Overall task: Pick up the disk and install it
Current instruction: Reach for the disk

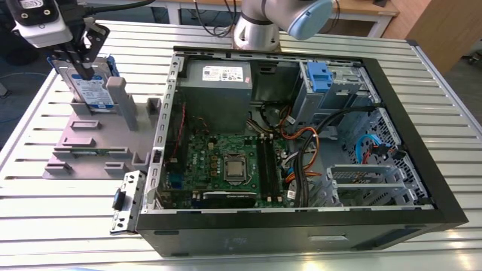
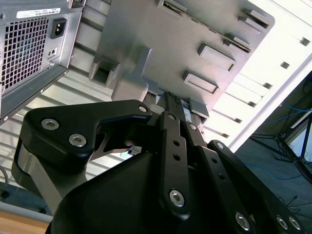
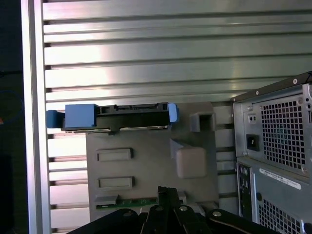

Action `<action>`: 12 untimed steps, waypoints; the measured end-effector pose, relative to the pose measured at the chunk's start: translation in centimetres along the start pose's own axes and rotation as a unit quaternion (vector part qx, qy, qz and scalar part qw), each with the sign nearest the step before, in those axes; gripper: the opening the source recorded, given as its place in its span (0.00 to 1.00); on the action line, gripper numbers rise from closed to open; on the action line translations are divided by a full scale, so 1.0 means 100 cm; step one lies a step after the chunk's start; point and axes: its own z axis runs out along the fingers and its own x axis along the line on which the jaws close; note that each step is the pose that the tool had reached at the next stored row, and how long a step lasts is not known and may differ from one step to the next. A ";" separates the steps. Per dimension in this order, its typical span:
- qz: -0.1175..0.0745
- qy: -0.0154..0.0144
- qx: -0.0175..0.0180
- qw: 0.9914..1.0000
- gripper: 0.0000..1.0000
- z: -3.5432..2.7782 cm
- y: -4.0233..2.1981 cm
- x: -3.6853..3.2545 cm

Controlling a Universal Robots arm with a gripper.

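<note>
Disk upright on edge in grey stand, upper left of frame; pincer narrow, holding nothing, over top edge; computer case close right, table slats left.

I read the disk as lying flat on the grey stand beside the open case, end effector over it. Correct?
No: the disk stands upright on edge in the grey stand, not flat; the exterior view shows it. Beside the open case, end effector over it: right.

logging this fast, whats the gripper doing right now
Gripper: closed, holding nothing; the disk stands apart from it in the grey stand.
</note>
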 end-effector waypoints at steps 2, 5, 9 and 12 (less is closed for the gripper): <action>0.000 0.000 0.000 1.000 0.11 0.0001 0.0000 0.0005; 0.000 0.000 0.000 1.000 0.11 0.0002 -0.0001 0.0012; 0.000 0.000 0.000 1.000 0.11 0.0003 -0.0002 0.0021; 0.000 0.000 0.000 1.000 0.11 0.0007 -0.0004 0.0045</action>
